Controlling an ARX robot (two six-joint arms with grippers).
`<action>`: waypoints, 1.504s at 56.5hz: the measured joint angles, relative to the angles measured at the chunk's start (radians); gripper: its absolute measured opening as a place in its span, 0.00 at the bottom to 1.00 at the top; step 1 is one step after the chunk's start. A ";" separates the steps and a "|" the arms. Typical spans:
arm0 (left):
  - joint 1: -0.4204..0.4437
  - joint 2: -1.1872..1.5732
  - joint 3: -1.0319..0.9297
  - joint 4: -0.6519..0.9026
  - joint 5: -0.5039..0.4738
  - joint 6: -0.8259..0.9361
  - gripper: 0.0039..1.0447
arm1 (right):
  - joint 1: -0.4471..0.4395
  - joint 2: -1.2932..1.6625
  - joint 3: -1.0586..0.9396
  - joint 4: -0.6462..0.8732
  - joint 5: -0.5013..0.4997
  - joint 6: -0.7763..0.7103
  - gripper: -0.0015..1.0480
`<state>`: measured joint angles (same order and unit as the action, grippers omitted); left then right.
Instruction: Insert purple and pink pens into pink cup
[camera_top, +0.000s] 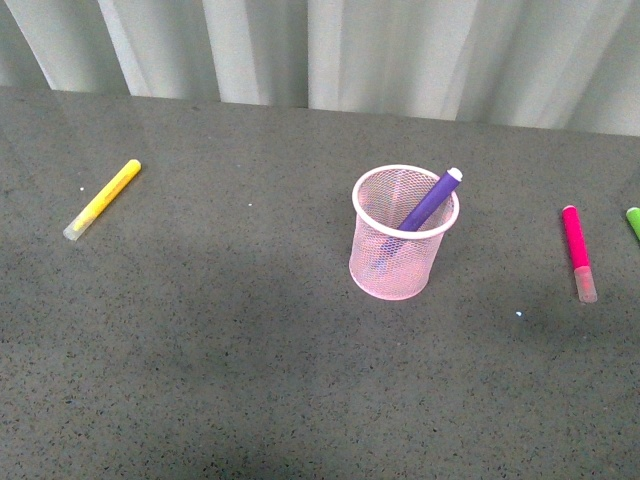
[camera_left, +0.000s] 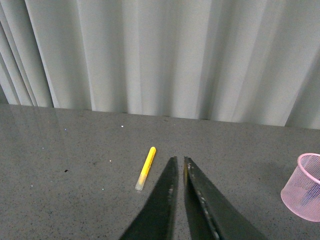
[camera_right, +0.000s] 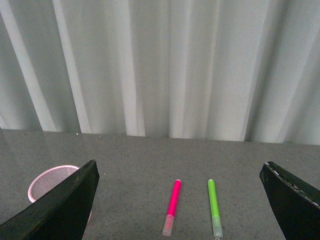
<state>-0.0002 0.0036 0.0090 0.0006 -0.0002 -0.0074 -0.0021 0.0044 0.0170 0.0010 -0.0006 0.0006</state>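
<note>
You have the purple pen (camera_top: 432, 200) in the cup (camera_top: 415, 272), tilted, its upper end leaning over the rim's right side. The pink pen (camera_top: 576, 245) lies flat on the table (camera_top: 250, 350), well to the cup's right, clear cap toward you. The green marker (camera_top: 633, 220) lies just to the right of it, and the yellow marker (camera_top: 103, 199) far to the left. Your left gripper (camera_left: 180, 159) has its fingers almost together, holding nothing. Your right gripper (camera_right: 180, 164) is spread wide and empty.
</note>
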 joint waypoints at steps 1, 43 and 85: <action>0.000 0.000 0.000 0.000 0.000 0.000 0.32 | 0.000 0.000 0.000 0.000 0.000 0.000 0.93; 0.000 0.000 0.000 0.000 0.000 0.003 0.94 | -0.220 1.563 0.836 0.213 0.079 0.174 0.93; 0.000 0.000 0.000 0.000 0.000 0.003 0.94 | -0.001 2.026 1.094 0.002 0.021 0.156 0.93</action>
<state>-0.0002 0.0032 0.0090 0.0006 -0.0002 -0.0048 -0.0029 2.0304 1.1114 0.0025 0.0204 0.1570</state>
